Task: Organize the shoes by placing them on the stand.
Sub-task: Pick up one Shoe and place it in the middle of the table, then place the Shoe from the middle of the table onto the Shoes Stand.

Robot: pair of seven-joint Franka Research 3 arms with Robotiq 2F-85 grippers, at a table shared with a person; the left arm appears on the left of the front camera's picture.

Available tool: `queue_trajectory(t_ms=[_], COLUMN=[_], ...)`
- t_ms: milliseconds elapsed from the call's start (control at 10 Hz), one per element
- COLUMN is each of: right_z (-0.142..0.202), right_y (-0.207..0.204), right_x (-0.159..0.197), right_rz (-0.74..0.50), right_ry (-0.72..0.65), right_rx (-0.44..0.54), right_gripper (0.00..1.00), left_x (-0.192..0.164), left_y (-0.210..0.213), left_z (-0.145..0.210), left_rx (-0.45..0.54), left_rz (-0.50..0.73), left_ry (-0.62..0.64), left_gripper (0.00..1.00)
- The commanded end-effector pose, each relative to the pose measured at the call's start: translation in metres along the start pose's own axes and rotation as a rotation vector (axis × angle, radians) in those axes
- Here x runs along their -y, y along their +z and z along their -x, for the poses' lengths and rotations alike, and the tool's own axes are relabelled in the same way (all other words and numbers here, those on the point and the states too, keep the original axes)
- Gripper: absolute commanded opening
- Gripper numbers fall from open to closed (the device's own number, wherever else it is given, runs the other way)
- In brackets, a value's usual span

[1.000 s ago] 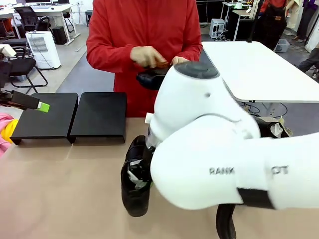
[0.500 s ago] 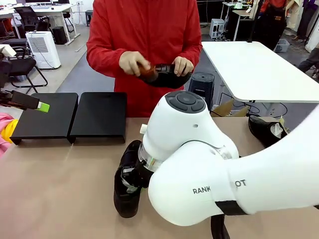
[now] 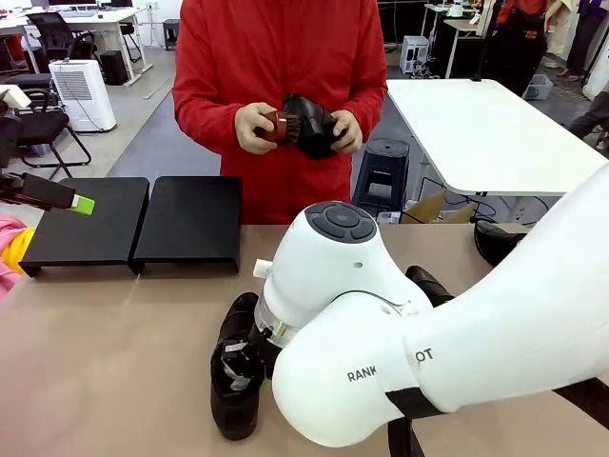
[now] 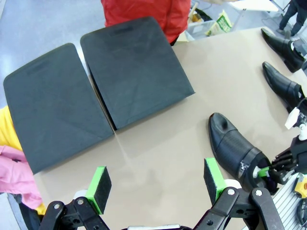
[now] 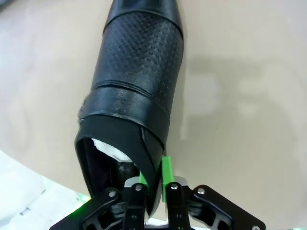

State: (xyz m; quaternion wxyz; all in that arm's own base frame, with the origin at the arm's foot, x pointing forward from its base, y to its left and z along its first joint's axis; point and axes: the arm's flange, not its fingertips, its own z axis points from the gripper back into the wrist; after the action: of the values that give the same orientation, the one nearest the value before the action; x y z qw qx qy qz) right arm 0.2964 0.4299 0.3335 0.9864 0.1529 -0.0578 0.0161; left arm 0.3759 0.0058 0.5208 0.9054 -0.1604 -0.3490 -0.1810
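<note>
Shoe [image 3: 232,411] half hidden behind right arm [image 3: 381,314].

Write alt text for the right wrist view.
The robot's right hand pinches a glossy black shoe by the rim of its opening, one green pad inside and one outside. Crumpled white paper shows inside the shoe, whose toe points away, with a tan table behind it.

Gripped shoe [image 3: 233,414] near the table's [image 3: 114,333] front edge half masked by the right arm [image 3: 409,343], its toe cut off in the right wrist view, second shoe [image 3: 428,283] and third shoe [image 3: 490,243] toward the right edge partly concealed behind that arm
</note>
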Motion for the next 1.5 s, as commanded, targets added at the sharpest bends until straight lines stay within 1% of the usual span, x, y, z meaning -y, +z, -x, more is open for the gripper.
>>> queue_trajectory(t_ms=[0, 200, 300, 500, 600, 700, 1400], right_z=[-0.008, -0.007, -0.007, -0.009, -0.011, -0.009, -0.009], right_y=[0.006, 0.01, 0.017, 0.038, 0.064, 0.02, 0.02], right_x=[-0.004, -0.004, -0.003, 0.003, 0.02, -0.002, -0.002], right_rz=[-0.015, -0.01, -0.009, 0.005, -0.032, 0.001, 0.001], right_ry=[0.042, 0.044, 0.038, 0.025, 0.078, 0.025, 0.025], right_rx=[-0.023, -0.024, -0.012, -0.01, -0.023, 0.0, 0.0], right_gripper=[0.54, 0.93, 1.0, 1.0, 1.0, 1.0, 1.0], left_x=[-0.002, -0.002, -0.002, -0.002, -0.002, -0.002, -0.002], left_y=[0.0, 0.0, 0.0, 0.0, 0.0, 0.0, 0.0], left_z=[0.0, 0.0, 0.0, 0.0, 0.0, 0.0, 0.0], left_rx=[0.006, 0.006, 0.006, 0.006, 0.006, 0.006, 0.006], left_rz=[0.015, 0.015, 0.015, 0.015, 0.015, 0.015, 0.015], left_ry=[-0.008, -0.008, -0.008, -0.008, -0.008, -0.008, -0.008], left_gripper=[1.0, 1.0, 1.0, 1.0, 1.0, 1.0, 1.0])
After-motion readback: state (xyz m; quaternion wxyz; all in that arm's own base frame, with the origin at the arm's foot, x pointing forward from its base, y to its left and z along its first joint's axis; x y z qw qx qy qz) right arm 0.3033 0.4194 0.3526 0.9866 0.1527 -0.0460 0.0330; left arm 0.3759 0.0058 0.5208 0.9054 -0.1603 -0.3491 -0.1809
